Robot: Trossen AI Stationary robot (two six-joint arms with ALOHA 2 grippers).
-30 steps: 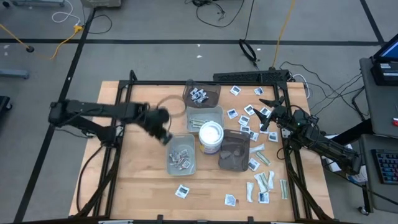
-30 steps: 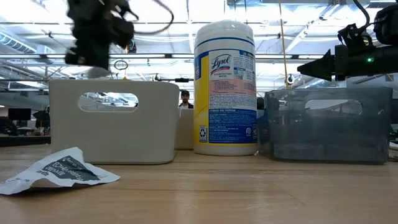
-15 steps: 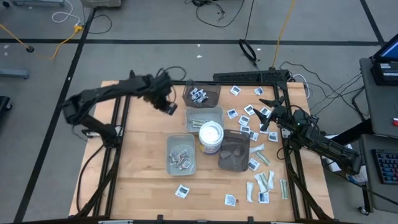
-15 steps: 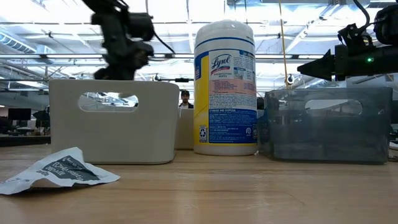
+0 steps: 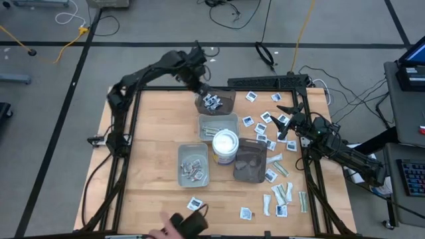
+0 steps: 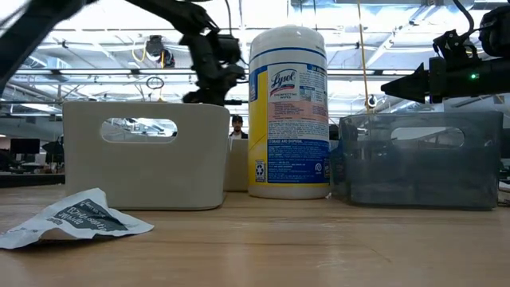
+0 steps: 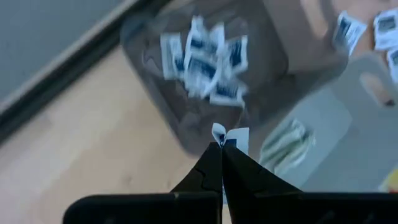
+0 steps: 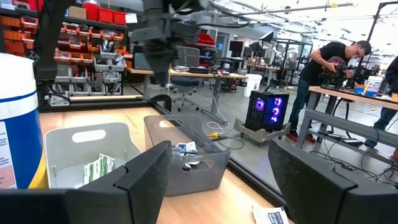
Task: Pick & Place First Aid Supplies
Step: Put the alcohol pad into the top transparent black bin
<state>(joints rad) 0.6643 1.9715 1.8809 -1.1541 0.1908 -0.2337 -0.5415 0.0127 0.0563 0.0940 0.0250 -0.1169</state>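
My left gripper (image 5: 203,87) hangs above the far dark translucent tray (image 5: 226,106) and is shut on one small white packet with blue print (image 7: 227,137). Several like packets (image 7: 205,59) lie in that tray. In the low view the left gripper (image 6: 209,76) shows high behind the grey tray (image 6: 146,155). Many more square packets and pale green strips (image 5: 282,194) lie loose on the table's right side. My right gripper (image 5: 287,119) waits over them, open, its fingers wide apart in the right wrist view (image 8: 224,180). My left gripper pinches the white-and-blue packet by its edge (image 7: 219,132) between the two fingertips, which point down at the tray. The packet is lifted clear and stands out beyond the fingertips over the dark tray.
A grey tray with green strips (image 5: 220,124), a white wipes tub (image 5: 225,145), a near grey tray with packets (image 5: 193,164) and a second dark tray (image 5: 250,161) crowd the table's middle. A person's hand with a dark object (image 5: 182,224) reaches in at the near edge.
My left arm has swung fast from above the near grey tray toward the table's far edge and to the right, ending over the far dark tray. A person's hand has come in at the near edge.
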